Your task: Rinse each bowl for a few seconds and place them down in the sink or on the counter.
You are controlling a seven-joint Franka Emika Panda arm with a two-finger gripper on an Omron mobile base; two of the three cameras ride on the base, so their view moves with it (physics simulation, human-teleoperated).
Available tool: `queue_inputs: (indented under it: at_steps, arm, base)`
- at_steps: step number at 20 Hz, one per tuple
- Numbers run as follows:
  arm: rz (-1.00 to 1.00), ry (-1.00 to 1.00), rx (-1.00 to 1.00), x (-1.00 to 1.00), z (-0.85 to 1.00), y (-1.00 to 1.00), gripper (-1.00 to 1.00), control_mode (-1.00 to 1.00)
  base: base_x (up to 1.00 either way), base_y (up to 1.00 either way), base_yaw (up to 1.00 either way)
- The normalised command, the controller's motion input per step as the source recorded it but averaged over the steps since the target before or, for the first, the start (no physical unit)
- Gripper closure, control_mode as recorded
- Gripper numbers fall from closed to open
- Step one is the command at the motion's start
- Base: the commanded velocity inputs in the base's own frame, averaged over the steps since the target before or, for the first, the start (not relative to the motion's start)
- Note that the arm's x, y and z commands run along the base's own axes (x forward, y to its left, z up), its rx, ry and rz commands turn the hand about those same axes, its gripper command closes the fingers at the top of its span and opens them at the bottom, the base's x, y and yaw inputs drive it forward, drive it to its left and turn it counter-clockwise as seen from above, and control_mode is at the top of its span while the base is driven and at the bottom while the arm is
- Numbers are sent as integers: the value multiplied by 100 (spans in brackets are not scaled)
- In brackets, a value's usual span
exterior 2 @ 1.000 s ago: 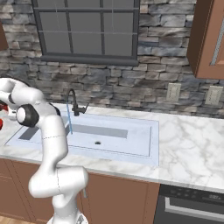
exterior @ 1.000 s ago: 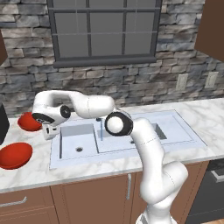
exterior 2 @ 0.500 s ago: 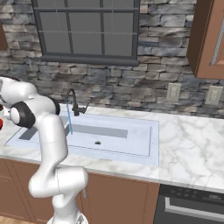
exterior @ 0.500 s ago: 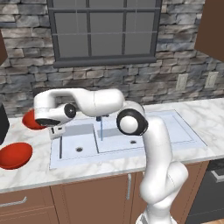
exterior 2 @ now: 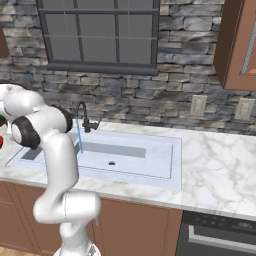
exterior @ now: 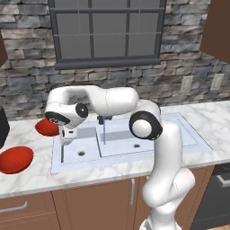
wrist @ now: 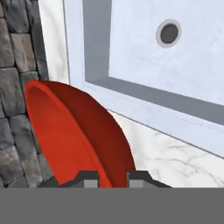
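Since the earlier frame your arm has swung the held bowl (wrist: 78,135) off the surface toward the sink (exterior: 134,146). You've got the jaws (wrist: 112,177) narrow, clamped on its rim, bowl on edge between them, small basin drain just beyond. Second bowl (exterior: 15,160) sits well apart on the surface (exterior: 31,179).
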Motion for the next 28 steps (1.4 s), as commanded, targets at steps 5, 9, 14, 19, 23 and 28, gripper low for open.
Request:
queue_inputs:
  at_steps: [5, 9, 14, 19, 23, 28]
  arm:
    - [-18, 20, -13, -4, 48, -23, 100, -100]
    - [-21, 12, -17, -2, 44, -15, 100, -100]
    - [-20, 1, -20, -24, 34, -16, 100, -100]
    - [-17, -3, -23, -30, 22, -1, 100, -100]
    - [-14, -2, -24, -24, 19, 0, 100, -100]
    - [-12, 2, -21, -6, 20, 6, 100, -100]
  base:
    - [0, 0, 0]
    - [0, 0, 0]
    - [0, 0, 0]
    - [0, 0, 0]
    - [0, 0, 0]
    - [0, 0, 0]
